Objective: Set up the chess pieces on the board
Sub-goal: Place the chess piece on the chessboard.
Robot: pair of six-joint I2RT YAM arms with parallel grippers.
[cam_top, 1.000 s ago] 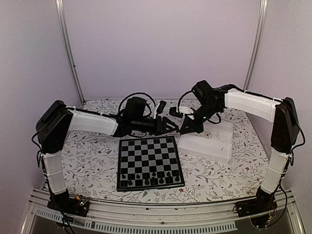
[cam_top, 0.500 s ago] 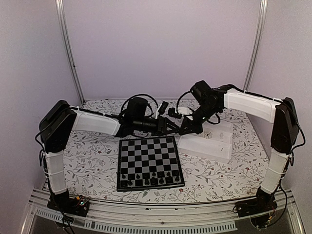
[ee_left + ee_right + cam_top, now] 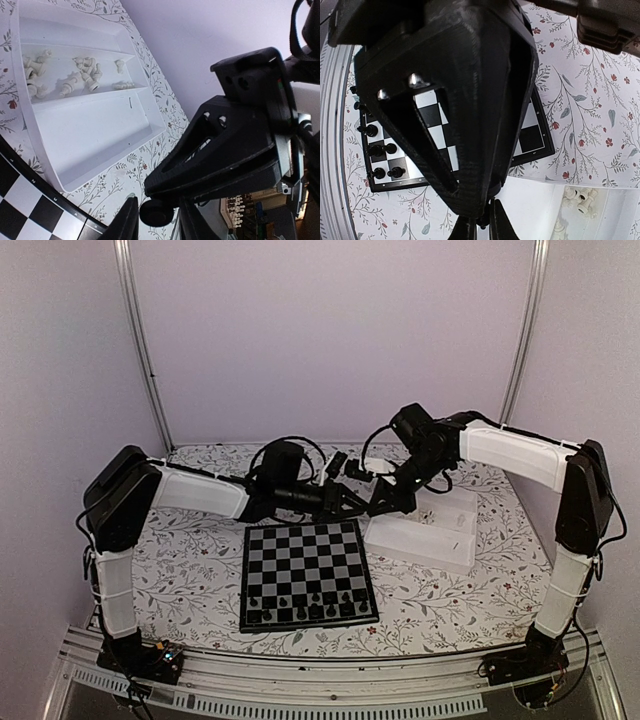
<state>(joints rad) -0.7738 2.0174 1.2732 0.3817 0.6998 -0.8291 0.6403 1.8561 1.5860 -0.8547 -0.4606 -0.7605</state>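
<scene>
Above the far edge of the board [image 3: 307, 570] my two grippers meet tip to tip. My right gripper [image 3: 380, 506] [image 3: 481, 222] is shut on the thin end of a black chess piece [image 3: 484, 220]. The piece's round base [image 3: 156, 212] sits between the fingers of my left gripper [image 3: 157, 222] [image 3: 360, 502], which have closed in on it. Several black chess pieces [image 3: 305, 600] [image 3: 382, 150] stand on the board's two near rows. Several white chess pieces [image 3: 82, 75] [image 3: 580, 197] lie in the white tray.
The white tray [image 3: 425, 535] [image 3: 95, 135] lies right of the board, its near compartment bare. The right gripper's black body [image 3: 225, 145] fills much of the left wrist view; the left gripper's body [image 3: 465, 100] blocks the right wrist view. A flowered cloth [image 3: 190, 560] covers the table.
My left arm has moved only a little, with its fingers around the piece in the right gripper, and they have narrowed onto it. The right gripper barely moved.
</scene>
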